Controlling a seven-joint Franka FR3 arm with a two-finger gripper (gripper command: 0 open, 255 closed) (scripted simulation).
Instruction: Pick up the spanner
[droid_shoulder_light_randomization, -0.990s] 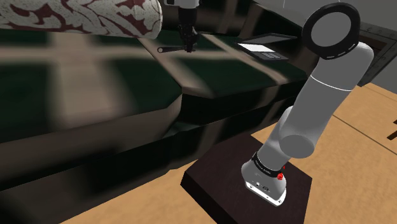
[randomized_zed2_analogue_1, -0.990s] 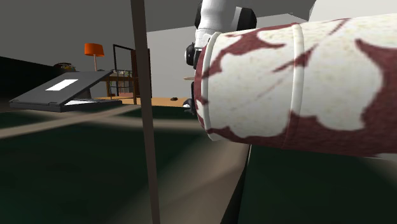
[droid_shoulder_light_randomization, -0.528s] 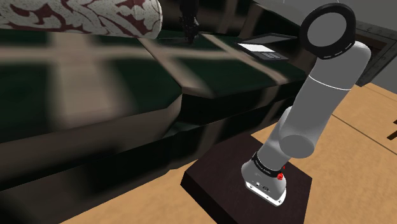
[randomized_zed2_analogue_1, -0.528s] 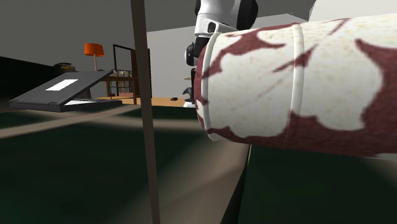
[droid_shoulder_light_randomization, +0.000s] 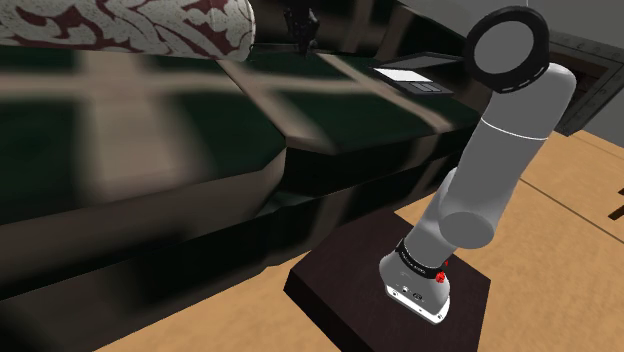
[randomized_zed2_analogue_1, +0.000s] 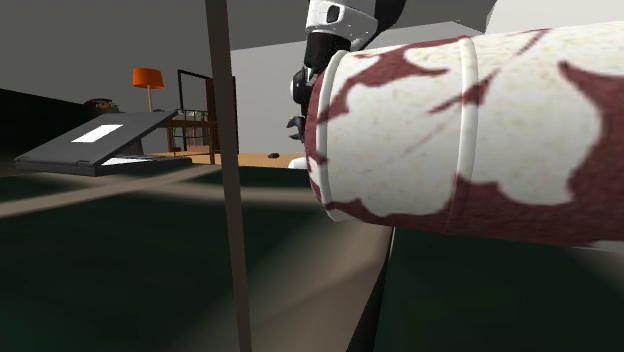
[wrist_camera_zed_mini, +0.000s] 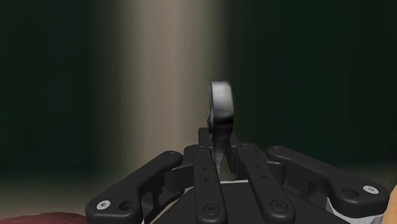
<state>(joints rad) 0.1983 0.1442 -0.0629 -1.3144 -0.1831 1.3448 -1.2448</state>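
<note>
the jaws pinch the grey spanner (wrist_camera_zed_mini: 221, 121) edge-on, a narrow hold; a jerky lift could let it pivot, slip and drop onto the green cushion (droid_shoulder_light_randomization: 340, 112).

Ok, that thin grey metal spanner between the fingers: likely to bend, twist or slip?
Probably stiff: the grey metallic spanner shows a straight edge, no sag. It may pivot, since the black gripper clasps only one end, edge-on. Its glossy sheen suggests it could slip.
</note>
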